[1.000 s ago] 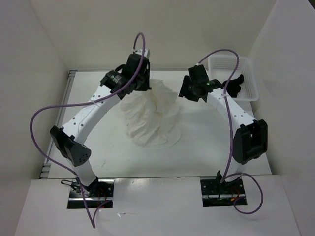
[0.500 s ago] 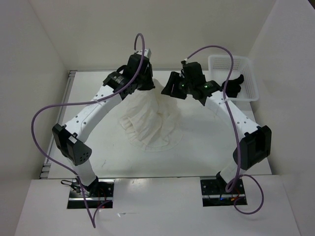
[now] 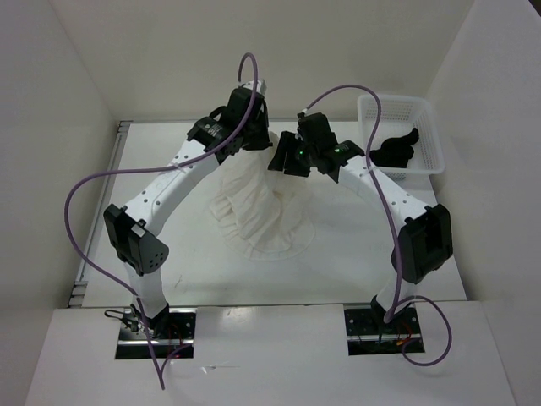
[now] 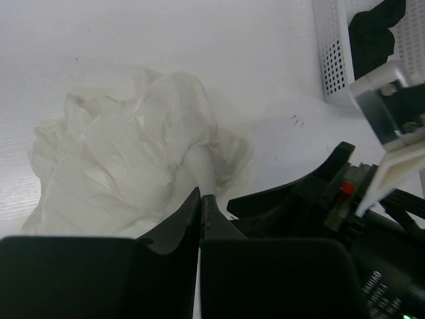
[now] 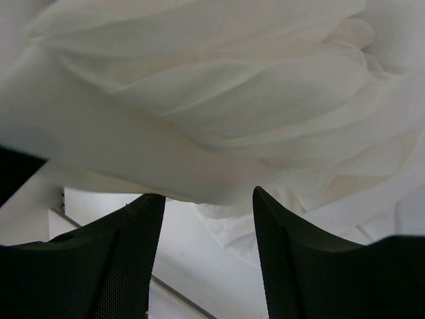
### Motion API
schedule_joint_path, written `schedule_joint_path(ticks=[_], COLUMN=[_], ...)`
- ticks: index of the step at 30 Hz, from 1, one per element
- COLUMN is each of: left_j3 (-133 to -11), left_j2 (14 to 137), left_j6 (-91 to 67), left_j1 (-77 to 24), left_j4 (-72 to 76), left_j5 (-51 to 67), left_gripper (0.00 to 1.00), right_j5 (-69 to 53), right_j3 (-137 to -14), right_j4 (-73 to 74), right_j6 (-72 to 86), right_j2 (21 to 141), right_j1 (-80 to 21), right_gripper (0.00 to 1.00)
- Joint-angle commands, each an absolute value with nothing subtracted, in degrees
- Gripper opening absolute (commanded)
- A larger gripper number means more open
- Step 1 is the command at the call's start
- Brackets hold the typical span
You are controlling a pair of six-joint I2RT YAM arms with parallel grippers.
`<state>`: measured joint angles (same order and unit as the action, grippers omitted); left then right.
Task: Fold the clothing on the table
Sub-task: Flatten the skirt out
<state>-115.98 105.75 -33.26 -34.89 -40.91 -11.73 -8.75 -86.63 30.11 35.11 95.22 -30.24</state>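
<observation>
White walls enclose the table [image 3: 169, 254] on three sides, and its plain white top is seen from above with both arm bases bolted at the near edge. The clothing [image 3: 258, 207] is held up over the middle of the table, nearer the far edge than the near one. It is drawn into a tall cone, with its peak at the left gripper [image 3: 256, 139] and its lower folds spread on the tabletop in a rough circle. Fine creases run down the fabric from peak to hem.

In the left wrist view, the left gripper [image 4: 201, 198] is seen pressed together, with a thin twist of the clothing [image 4: 133, 159] pinched between the tips. The rest of the garment is bunched on the table below.

The right gripper [image 3: 283, 158] is placed just beside the upper right flank of the cone, close to the left gripper. In the right wrist view its fingers [image 5: 133, 259] are spread apart, and a broad fold of the clothing [image 5: 219, 86] is draped across just beyond the tips. No fabric is seen clamped between them.

At the far right corner of the table a white mesh basket [image 3: 435, 135] is set, and a black cloth lump [image 3: 397, 148] is lodged inside it. Purple cables [image 3: 84, 203] are looped along both arms.
</observation>
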Motion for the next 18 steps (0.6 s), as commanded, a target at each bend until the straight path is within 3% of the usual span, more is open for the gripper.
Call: schedule_joint_path(ticks=[1, 18], left_j3=[-119.79, -114.09], left_j2=[102.4, 101.87], left_j6=[-33.4, -32.26], left_j1=[-34.8, -33.05], left_j4=[-39.73, -39.11], left_j5=[-11.87, -12.04], left_gripper=[0.0, 0.0], right_j5=[-5.54, -3.08], right_j3=[-88.68, -90.61], right_j4=[27.07, 28.74], right_j6=[35.24, 34.19], right_j2=[96.68, 93.78], right_j1=[-30.59, -30.59], right_gripper=[0.61, 0.61])
